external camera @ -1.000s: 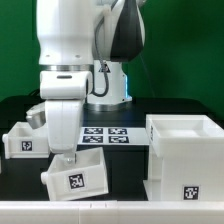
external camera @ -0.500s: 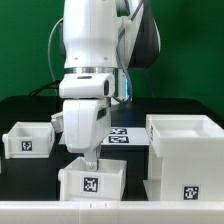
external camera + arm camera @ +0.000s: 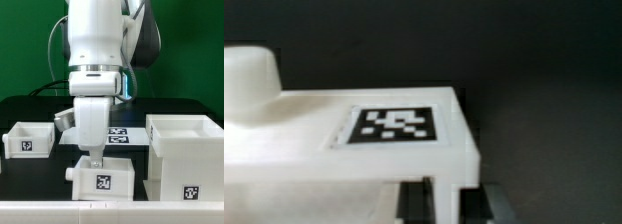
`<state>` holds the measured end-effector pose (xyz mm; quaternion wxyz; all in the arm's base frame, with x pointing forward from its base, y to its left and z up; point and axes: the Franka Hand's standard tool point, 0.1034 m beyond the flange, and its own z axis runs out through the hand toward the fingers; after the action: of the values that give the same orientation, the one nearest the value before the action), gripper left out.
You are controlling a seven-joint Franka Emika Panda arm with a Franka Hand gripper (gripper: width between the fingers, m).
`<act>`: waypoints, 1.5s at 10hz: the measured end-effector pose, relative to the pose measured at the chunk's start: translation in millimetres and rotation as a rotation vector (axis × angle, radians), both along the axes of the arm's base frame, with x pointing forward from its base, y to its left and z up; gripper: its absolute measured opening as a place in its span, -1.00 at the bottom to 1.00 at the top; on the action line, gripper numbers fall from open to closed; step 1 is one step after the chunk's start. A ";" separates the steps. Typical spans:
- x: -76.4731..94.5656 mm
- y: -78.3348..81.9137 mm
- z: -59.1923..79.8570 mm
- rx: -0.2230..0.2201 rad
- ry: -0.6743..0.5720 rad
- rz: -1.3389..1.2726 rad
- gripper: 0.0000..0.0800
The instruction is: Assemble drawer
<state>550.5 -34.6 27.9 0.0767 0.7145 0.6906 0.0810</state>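
My gripper is shut on the wall of a small white drawer box that carries a marker tag on its front and sits low near the table's front edge. In the wrist view the same box shows its tag and a white knob, and my two dark fingers clamp its thin wall between them. The large white drawer housing stands just off the box on the exterior view's right. A second small white box rests on the exterior view's left.
The marker board lies flat on the black table behind the held box, partly hidden by my arm. The table's front edge runs just below the held box.
My arm has carried the small drawer box toward the exterior view's right, from a tilted pose to level, and closer to the large housing. The left box has come into full view.
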 end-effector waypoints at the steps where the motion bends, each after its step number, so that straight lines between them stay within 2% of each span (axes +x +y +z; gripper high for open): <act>1: 0.8 6.0 2.7 -0.014 -0.003 0.052 -0.90; 5: -1.4 7.3 1.0 -0.019 0.001 0.072 -0.90; 7: -1.0 19.1 8.2 -0.016 0.019 -0.007 -0.90; 9: -1.4 28.0 9.8 -0.037 0.048 -0.065 -0.90; 14: -2.6 24.0 7.2 -0.046 0.052 -0.067 -0.90; 15: -4.3 19.0 5.7 -0.057 0.063 -0.045 -0.90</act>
<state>546.2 -15.6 33.6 0.0771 0.7295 0.6786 0.0369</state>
